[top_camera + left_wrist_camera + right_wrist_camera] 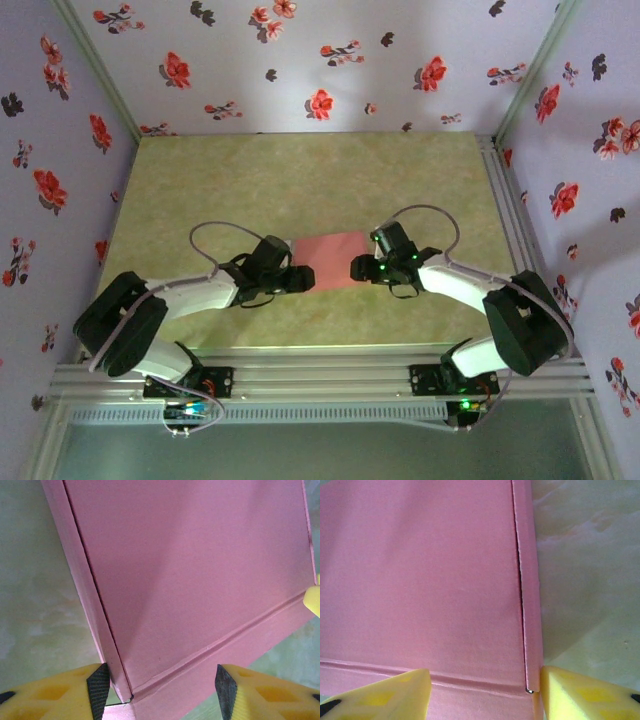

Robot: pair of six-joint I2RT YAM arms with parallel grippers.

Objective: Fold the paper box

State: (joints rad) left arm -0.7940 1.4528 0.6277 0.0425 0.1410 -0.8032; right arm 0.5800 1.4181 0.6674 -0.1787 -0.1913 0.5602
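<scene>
Paper box [330,258]: salmon-pink face up, on the table mat near the middle, a little toward the near edge, directly between the two grippers.
Box from the left wrist: broad pink panel [200,570] with a crease down its left side and another along its near side. Narrow strips beyond both creases, meeting at the near-left corner.
Box from the right wrist: broad pink panel [420,570] with a narrow strip down the right side past a slit-like crease, and a second crease and strip across the near side.
Left gripper [300,278]: at the box's left end, over its near-left corner [159,682]. Contact with the card not clear from above.
Left fingers [50,695]: yellow with black pads, spread apart to either side of that corner. One pad just beside the left strip, the other over the near strip. Nothing pinched between them.
Right gripper [358,268]: at the box's right end, low over its near-right corner [485,680].
Right fingers [585,690]: yellow, spread apart. One over the pink panel, the other just beside the outer edge of the right strip, with that strip in the gap. No pinch visible.
Yellow tip [313,600]: at the box's far right edge in the left wrist view, touching or just beside it. Identity not clear.
Table mat [300,180]: mottled yellow-green.
Aluminium rail [320,365]: across the near edge, both arm bases bolted to it.
Enclosure walls [300,60]: pale, printed with red and dark flowers, on three sides.
</scene>
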